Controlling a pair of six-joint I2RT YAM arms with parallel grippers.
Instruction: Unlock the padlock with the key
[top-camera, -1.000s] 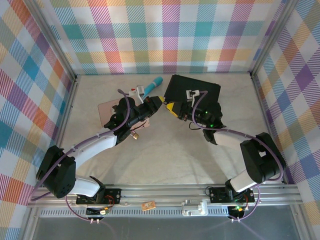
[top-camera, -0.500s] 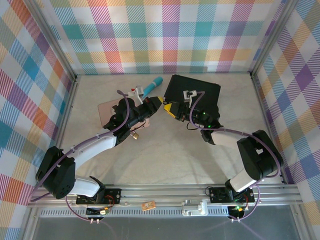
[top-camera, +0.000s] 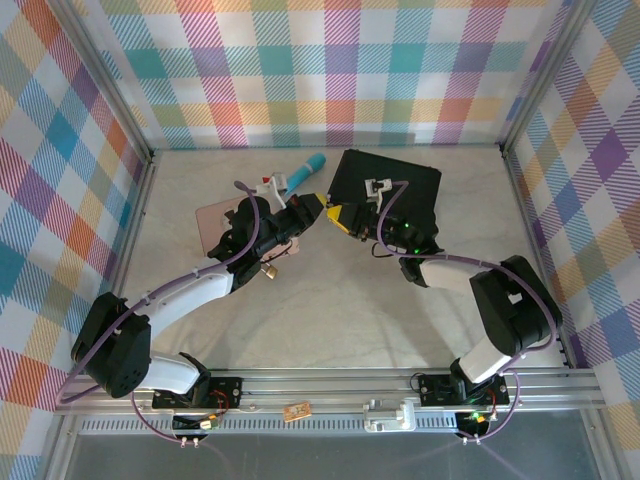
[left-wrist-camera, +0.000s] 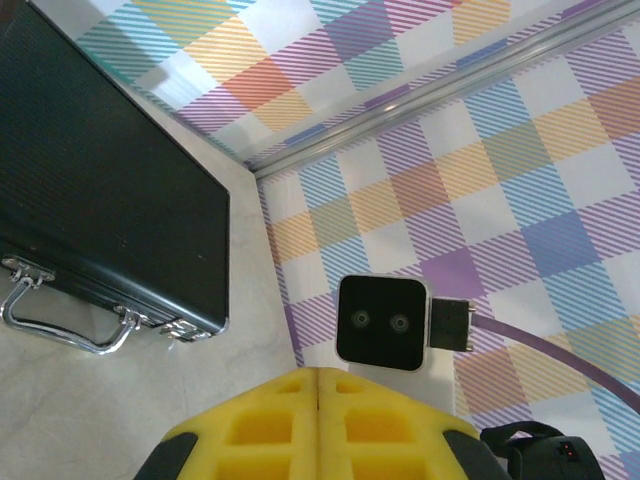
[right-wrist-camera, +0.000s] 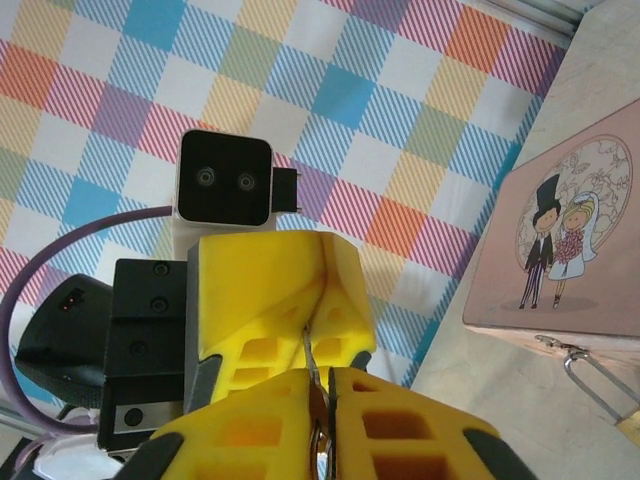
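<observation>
The thin grey key (right-wrist-camera: 310, 358) stands upright between my two grippers, which meet tip to tip above the table. My right gripper (right-wrist-camera: 322, 376) is shut on its lower part. Its blade runs up into the closed seam of my left gripper's yellow fingers (right-wrist-camera: 260, 290). From above, the left gripper (top-camera: 317, 205) and the right gripper (top-camera: 335, 213) touch noses. In the left wrist view the left gripper (left-wrist-camera: 318, 373) is pressed shut, with the key hidden. The small brass padlock (top-camera: 268, 270) lies on the table below the left arm; its shackle (right-wrist-camera: 590, 385) shows by the pink tin.
A pink tin (top-camera: 213, 222) with a bride-and-groom picture (right-wrist-camera: 560, 235) lies left of the grippers. The black case (top-camera: 390, 178) with its silver handle (left-wrist-camera: 65, 335) sits just behind them. A teal-tipped tool (top-camera: 305, 169) lies at the back. Checked walls enclose the table.
The right gripper has edged left to meet the left gripper and its jaws have closed on the key. The left arm and the padlock have stayed put.
</observation>
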